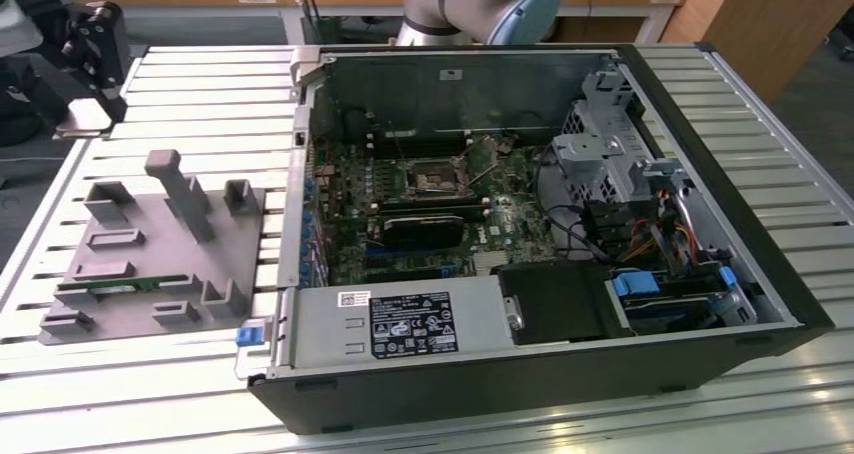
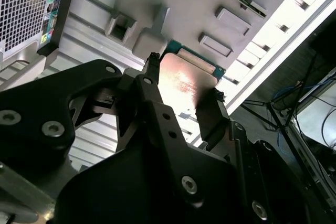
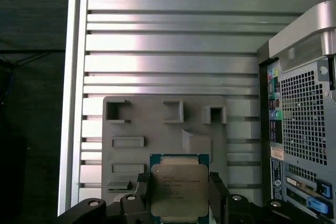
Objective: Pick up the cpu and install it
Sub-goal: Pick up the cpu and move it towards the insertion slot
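A big silver worktop (image 1: 200,84) made of long metal slats is seen across the whole exterior view. A large black computer case (image 1: 534,394) lies open on it, from the middle to the exterior view's right. A green board with many small parts (image 1: 400,214) is seen inside the case.

A flat grey plastic plate with little blocks and pockets (image 1: 147,264) is laid on the worktop at the exterior view's left, just beside the case. A long green memory stick (image 1: 120,286) is kept in the plate's lower part.

In both wrist views, the black claw (image 3: 180,195) (image 2: 184,90) is seen over the grey plate (image 3: 157,124). The small flat square cpu with a silvery metal top and green edge (image 3: 178,182) (image 2: 184,77) is gripped tightly between the two black fingers (image 3: 218,192). The cpu is held flat, with its metal top turned up.
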Motion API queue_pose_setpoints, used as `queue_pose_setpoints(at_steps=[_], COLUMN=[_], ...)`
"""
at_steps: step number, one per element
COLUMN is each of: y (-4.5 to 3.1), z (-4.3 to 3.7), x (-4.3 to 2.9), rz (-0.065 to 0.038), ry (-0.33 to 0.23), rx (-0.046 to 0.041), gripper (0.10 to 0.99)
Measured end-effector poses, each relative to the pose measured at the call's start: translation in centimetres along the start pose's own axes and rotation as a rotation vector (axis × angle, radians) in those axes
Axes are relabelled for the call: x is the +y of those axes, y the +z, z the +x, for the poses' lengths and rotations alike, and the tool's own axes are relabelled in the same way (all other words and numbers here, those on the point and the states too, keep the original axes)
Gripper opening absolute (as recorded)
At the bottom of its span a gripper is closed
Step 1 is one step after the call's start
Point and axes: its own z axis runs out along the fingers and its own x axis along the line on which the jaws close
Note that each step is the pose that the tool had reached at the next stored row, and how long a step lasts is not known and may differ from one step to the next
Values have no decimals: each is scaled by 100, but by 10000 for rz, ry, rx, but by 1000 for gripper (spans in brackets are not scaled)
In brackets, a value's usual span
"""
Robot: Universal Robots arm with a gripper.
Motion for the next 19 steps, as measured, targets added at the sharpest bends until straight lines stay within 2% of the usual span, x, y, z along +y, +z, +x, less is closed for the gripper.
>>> queue_pose_setpoints(at_steps=[19], y=[3], z=[-347], x=[15], rz=[0], ry=[0], rx=[0], gripper=[529])
